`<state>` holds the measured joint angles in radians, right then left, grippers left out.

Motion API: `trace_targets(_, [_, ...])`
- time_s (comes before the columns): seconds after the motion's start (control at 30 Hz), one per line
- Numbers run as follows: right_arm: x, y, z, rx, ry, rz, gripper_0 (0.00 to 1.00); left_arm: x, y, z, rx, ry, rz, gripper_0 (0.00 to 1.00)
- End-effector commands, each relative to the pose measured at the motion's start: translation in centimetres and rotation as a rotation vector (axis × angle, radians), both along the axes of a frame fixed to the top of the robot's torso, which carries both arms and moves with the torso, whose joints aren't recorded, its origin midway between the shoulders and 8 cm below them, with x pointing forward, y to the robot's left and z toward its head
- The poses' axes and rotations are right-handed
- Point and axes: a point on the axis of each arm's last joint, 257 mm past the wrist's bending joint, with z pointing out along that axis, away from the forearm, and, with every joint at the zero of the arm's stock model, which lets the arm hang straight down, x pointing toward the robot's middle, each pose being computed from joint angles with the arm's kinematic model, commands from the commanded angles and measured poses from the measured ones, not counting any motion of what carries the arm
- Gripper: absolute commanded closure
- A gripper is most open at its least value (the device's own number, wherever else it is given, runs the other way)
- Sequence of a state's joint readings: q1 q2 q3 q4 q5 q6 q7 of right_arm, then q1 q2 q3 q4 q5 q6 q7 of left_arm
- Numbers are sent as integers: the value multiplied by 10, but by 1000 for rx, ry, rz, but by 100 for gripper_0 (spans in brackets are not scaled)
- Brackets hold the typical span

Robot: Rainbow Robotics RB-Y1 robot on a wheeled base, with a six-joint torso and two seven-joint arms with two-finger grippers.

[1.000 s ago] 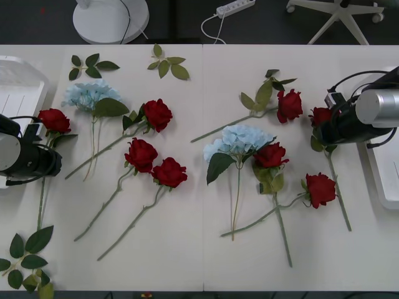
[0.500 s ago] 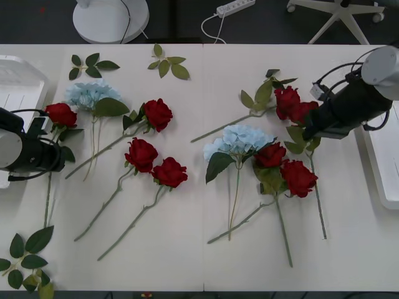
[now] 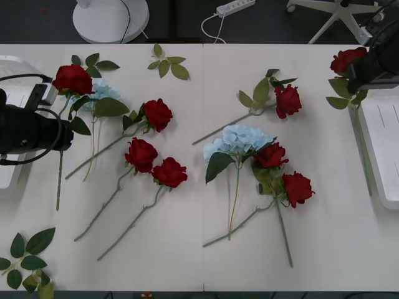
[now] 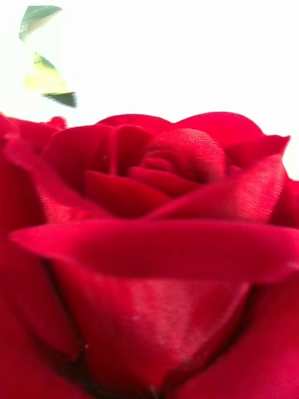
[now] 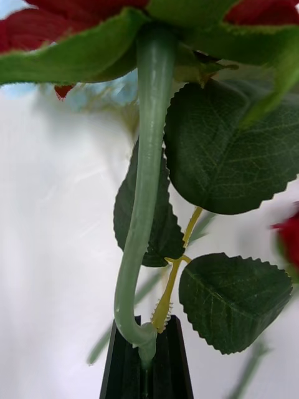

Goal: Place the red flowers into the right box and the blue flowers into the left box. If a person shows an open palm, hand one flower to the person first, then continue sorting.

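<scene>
Both arms are lifting off the tabletop at once: left gripper, jaws pinching an artificial deep-red rose by its stem, and right gripper's rose nearing the shallow white right box, jaw state hidden.

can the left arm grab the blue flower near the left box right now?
Probably not. The left gripper is shut on a red rose by its stem, and that rose hangs right over the blue flower. It would need to drop the rose first.
</scene>
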<state>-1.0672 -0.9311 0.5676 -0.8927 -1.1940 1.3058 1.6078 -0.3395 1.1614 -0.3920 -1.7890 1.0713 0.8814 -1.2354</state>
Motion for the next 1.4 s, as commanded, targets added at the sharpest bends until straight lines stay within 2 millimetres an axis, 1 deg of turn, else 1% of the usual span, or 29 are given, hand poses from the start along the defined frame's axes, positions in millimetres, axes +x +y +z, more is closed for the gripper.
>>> trace_targets(0.03, [4,-68,58,-202,-92,8,100,-11,-35,55,-16,-129,-129,100])
trace_targets(0.1, [8,-94,63,-315,-111,23,100,-15,-68,78,-73,-193,-181,100])
trace_targets(0.13, [8,-105,63,-354,-114,20,100,-18,-84,87,-104,-219,-206,100])
trace_targets(0.17, [8,-121,63,-392,-116,8,100,-21,-106,99,-147,-259,-242,100])
trace_targets(0.2, [9,-126,62,-406,-117,5,100,-23,-114,104,-163,-273,-256,100])
trace_targets(0.23, [9,-135,61,-422,-117,-2,100,-26,-127,110,-189,-292,-277,100])
trace_targets(0.27, [9,-146,57,-449,-116,-7,100,-30,-145,119,-225,-318,-305,100])
trace_targets(0.37, [12,-170,47,-514,-120,-35,100,-41,-187,142,-315,-373,-369,100])
trace_targets(0.4, [13,-174,46,-521,-124,-40,100,-43,-194,146,-326,-382,-381,100])
trace_targets(0.47, [16,-185,37,-545,-134,-61,100,-47,-215,162,-370,-410,-415,100])
trace_targets(0.57, [18,-200,30,-586,-144,-78,100,-50,-235,180,-416,-442,-444,100])
trace_targets(0.6, [16,-205,22,-596,-141,-86,100,-52,-243,187,-434,-458,-458,100])
trace_targets(0.7, [16,-211,6,-603,-142,-98,100,-57,-261,201,-470,-486,-489,100])
trace_targets(0.8, [15,-218,-11,-617,-155,-104,100,-64,-284,217,-512,-520,-532,100])
trace_targets(0.9, [12,-226,-23,-626,-169,-108,100,-71,-305,233,-565,-555,-566,100])
trace_targets(0.97, [10,-228,-28,-626,-170,-110,100,-77,-320,243,-604,-572,-588,100])
trace_targets(1.03, [8,-229,-31,-627,-168,-111,100,-80,-330,249,-628,-583,-601,100])
trace_targets(1.1, [6,-233,-35,-633,-170,-111,100,-86,-345,261,-676,-598,-619,100])
trace_targets(1.2, [5,-235,-39,-637,-174,-110,100,-92,-363,270,-725,-607,-639,100])
trace_targets(1.23, [5,-236,-40,-640,-175,-108,95,-92,-367,273,-738,-609,-640,100])
trace_targets(1.27, [4,-238,-39,-649,-175,-107,87,-94,-373,276,-760,-613,-642,100])
trace_targets(1.3, [4,-240,-38,-654,-175,-107,81,-94,-376,280,-777,-623,-643,100])
trace_targets(1.37, [2,-244,-35,-664,-174,-107,66,-93,-384,286,-815,-634,-638,100])
trace_targets(1.4, [3,-245,-34,-664,-175,-108,62,-93,-386,287,-826,-635,-638,100])
